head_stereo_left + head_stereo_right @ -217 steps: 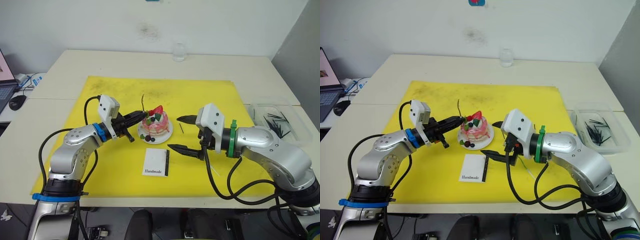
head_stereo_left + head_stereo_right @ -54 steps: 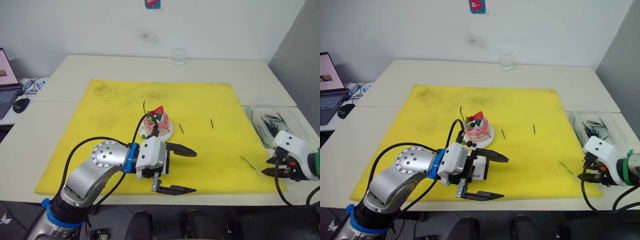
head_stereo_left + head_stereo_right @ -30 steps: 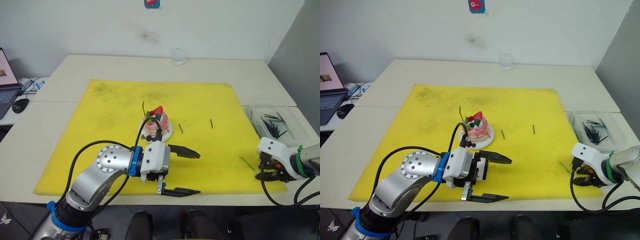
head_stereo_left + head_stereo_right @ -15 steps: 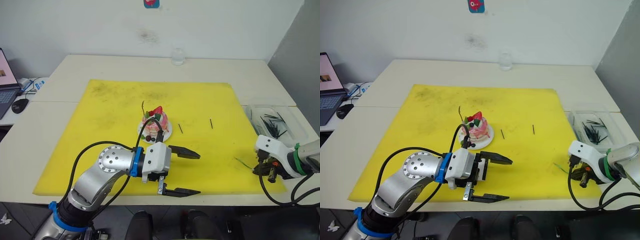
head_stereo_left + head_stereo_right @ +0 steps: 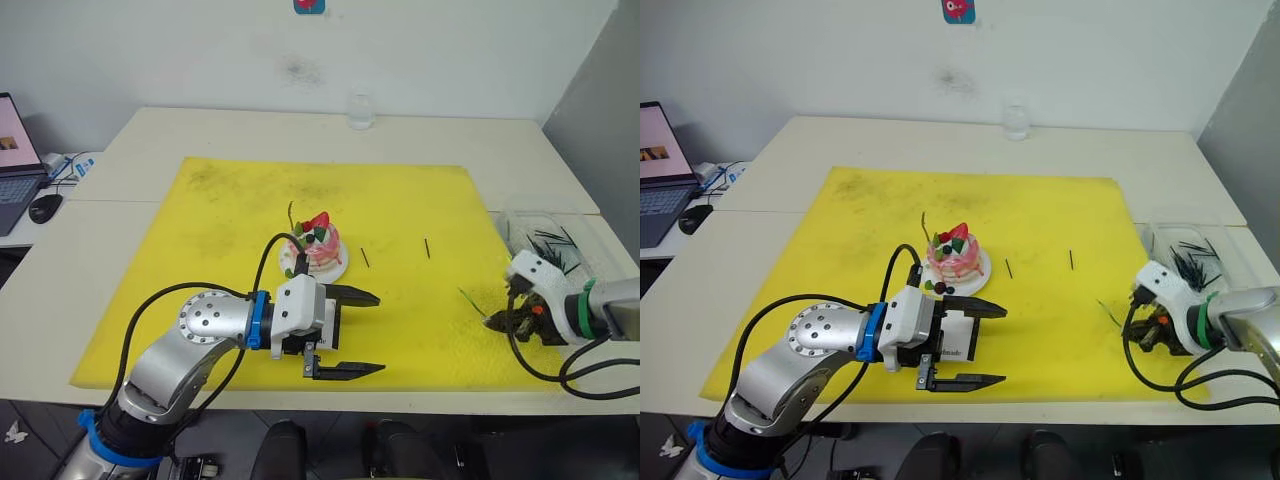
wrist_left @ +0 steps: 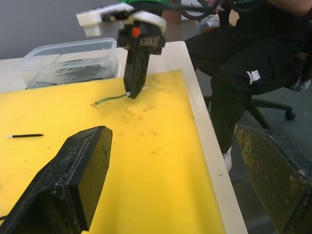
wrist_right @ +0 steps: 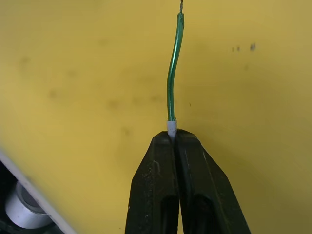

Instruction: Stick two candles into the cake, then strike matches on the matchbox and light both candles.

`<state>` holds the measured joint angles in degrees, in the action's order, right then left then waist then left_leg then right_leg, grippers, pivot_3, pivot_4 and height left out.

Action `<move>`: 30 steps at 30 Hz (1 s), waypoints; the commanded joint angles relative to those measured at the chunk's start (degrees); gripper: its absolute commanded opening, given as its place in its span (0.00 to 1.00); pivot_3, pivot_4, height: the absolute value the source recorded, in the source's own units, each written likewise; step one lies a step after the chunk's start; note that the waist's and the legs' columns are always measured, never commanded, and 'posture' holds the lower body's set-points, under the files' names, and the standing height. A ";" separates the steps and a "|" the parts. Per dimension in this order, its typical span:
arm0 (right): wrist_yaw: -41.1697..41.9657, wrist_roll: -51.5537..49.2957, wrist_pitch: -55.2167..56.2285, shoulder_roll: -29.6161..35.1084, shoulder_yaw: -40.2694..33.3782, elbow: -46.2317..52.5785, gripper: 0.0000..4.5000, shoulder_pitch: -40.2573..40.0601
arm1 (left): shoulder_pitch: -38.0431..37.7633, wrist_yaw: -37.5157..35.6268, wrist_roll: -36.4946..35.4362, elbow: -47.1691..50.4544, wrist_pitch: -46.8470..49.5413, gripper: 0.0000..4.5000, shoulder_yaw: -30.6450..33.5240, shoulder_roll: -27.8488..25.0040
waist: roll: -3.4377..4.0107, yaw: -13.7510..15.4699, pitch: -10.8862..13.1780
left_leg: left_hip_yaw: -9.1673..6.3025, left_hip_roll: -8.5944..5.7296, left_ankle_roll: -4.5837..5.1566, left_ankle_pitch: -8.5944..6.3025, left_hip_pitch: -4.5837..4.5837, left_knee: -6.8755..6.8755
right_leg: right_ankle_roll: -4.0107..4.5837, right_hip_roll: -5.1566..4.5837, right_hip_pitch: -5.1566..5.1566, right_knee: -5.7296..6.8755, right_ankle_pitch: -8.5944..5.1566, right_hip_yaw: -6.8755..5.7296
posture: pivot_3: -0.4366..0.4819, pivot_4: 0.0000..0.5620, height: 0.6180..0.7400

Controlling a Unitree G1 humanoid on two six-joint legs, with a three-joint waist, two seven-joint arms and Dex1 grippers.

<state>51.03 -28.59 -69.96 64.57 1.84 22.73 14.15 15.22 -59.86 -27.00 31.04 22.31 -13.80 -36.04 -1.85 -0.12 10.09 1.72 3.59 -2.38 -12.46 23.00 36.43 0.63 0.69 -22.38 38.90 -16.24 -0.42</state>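
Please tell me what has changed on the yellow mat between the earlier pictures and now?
The right gripper moved from beside the cake to the mat's right edge and closed on the thin green candle by its white end. The left gripper left the cake, opened, and now hovers above the white matchbox. The pink cake on its white plate, with one candle already in it, stayed.

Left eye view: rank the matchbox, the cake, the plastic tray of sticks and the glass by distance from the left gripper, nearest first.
From the open left gripper:
1. Matchbox, right at the fingers, partly hidden behind them.
2. Cake, just beyond, mid-mat.
3. Plastic tray, off the mat's right edge.
4. Glass, at the table's far edge.
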 commanded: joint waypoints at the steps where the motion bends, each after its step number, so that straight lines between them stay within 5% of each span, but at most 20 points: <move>1: 0.15 2.16 3.45 2.12 1.46 0.11 0.01 -0.09 | -0.13 0.19 -0.98 1.89 -0.11 1.00 1.06 -0.28 | 0.01 -0.01 0.00 | -0.01 0.00 0.00 0.00 -0.01 0.00 | 0.00 0.00 0.00 0.00 0.00 0.01 | 0.48 0.27 1.00; 3: 0.22 3.16 4.70 2.73 2.54 -0.64 0.01 0.00 | -0.06 0.40 -0.86 1.98 -0.09 1.00 0.79 -0.22 | 0.01 -0.02 0.00 | -0.01 0.00 0.00 0.00 -0.03 0.00 | 0.00 0.00 0.00 0.00 0.00 -0.01 | 0.48 0.27 1.00; 8: 1.55 4.26 6.57 4.31 5.17 -0.82 0.29 0.85 | -0.10 0.97 -0.32 2.10 -0.34 1.00 0.20 0.12 | 0.01 -0.02 0.00 | -0.01 0.00 0.00 0.00 -0.02 -0.01 | 0.01 0.00 0.00 0.00 -0.01 -0.04 | 0.48 0.27 1.00; 30: 5.90 9.02 9.00 4.30 13.04 -3.79 0.29 8.83 | -0.75 2.05 2.82 1.23 -2.91 1.00 -2.10 2.15 | 0.01 -0.10 0.01 | -0.01 0.03 0.00 0.00 -0.05 -0.02 | 0.01 -0.05 -0.01 0.01 -0.01 -0.02 | 0.48 0.27 1.00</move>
<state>57.01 -20.77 -61.57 68.71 14.94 19.44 21.91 14.26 -58.05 -24.34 31.14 20.70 -15.75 -34.19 -1.84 -0.22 10.09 1.70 3.61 -2.38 -12.46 22.95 36.40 0.64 0.63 -22.39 38.90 -16.25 -0.44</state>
